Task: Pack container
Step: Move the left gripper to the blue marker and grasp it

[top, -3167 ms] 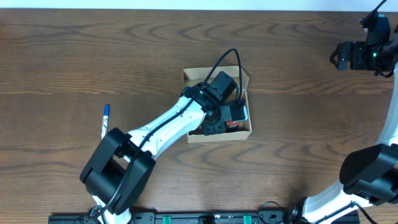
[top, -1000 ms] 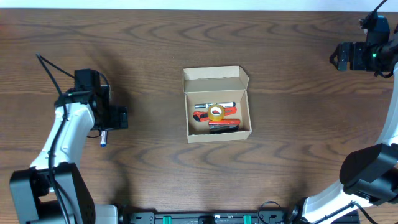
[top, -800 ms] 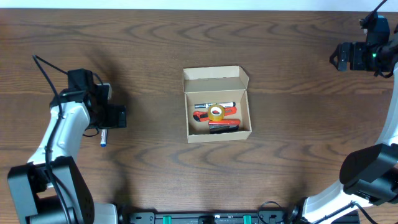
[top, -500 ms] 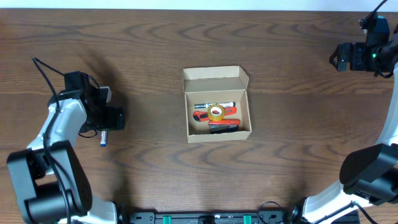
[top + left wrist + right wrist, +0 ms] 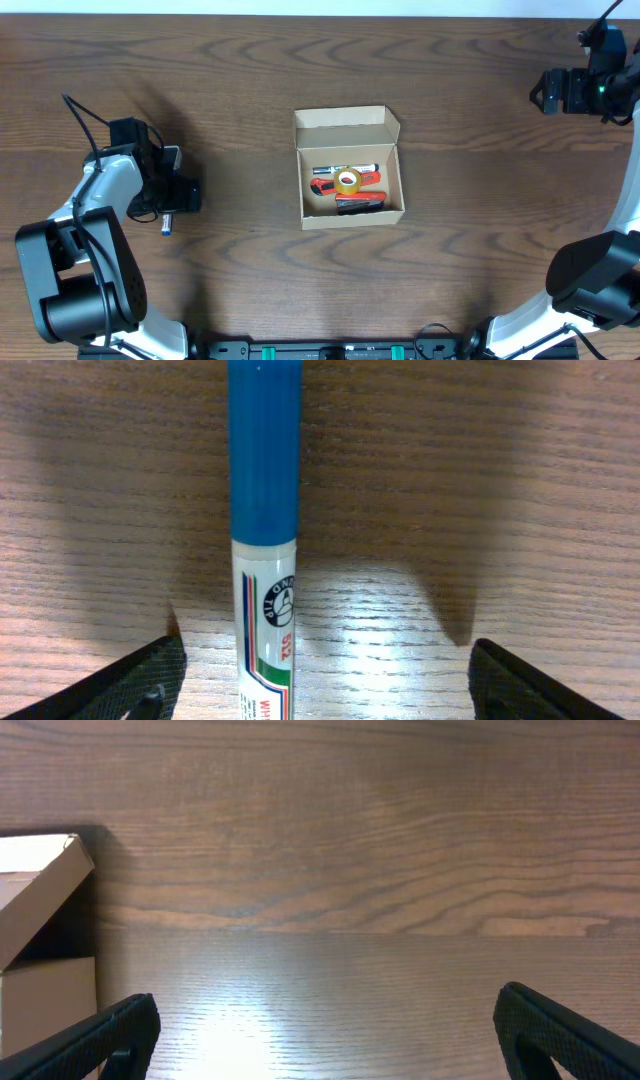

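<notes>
"Overhead, where does the container (image 5: 350, 217) sit now?" asks the first observer.

"Mid-surface, its lid flap (image 5: 345, 120) folded back toward the far edge," says the second. "A tape roll (image 5: 348, 181), a pen (image 5: 345, 169) and red tools (image 5: 358, 204) lie inside. About 3 seconds ago the left arm was reaching into it. Since then it has swung out toward the left edge."

"What for?"

"A blue marker (image 5: 265, 560) lies there. The left wrist view shows the left fingers (image 5: 130, 680) spread wide, 1 on each side of the marker and neither touching it. Nothing is held yet."

"And the right fingers (image 5: 100, 1035)?"

"Also wide apart and empty, near the far right corner."

"So what does the move mean?"

"Probably that the last drop-off is finished and the marker is the next item to pack. The fingers would need to close squarely on its barrel. It is round, so it could roll if 1 finger touches first."
</notes>
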{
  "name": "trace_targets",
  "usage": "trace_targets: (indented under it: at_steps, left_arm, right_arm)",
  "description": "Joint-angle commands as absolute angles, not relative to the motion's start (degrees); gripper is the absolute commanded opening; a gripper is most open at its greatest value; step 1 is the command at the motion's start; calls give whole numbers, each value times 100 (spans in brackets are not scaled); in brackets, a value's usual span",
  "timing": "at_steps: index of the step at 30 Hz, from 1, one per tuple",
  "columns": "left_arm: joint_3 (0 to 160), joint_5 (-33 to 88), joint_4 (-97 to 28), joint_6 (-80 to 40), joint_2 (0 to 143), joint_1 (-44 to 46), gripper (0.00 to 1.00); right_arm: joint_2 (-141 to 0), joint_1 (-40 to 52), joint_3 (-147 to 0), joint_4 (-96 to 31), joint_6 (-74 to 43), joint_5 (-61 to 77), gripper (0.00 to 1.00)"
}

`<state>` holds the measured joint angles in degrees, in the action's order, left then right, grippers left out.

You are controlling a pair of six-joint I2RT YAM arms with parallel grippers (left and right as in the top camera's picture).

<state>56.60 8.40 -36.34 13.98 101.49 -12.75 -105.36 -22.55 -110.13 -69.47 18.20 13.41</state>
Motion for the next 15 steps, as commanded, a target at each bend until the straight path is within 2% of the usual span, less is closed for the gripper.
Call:
trace_targets:
  at_steps: [1,5,8,10,13,15]
  left_arm:
    - [5596,602,-3660,1372,10398,-1317,85]
    - [5596,558,-3660,1369,10401,-1317,80]
    - [5596,552,-3684,1369,10401,-1317,62]
    - [5596,532,-3710,1372,10401,-1317,46]
    - [5596,537,-3730,1350,10401,-1317,36]
    - [5596,537,-3747,1264,10401,-1317,34]
  right_arm:
    - [-10405,-2279,-10984,-6967,1780,1334,99]
    - [-10405,-2279,-10984,-6967,1780,1334,99]
    - [-10405,-2279,-10984,-6969,1780,1334,99]
    - [-10405,-2279,-10984,-6989,1780,1337,99]
    - [-10405,-2279,-10984,-7011,1780,1337,99]
    - [-10405,-2279,-10984,-7006,1780,1337,99]
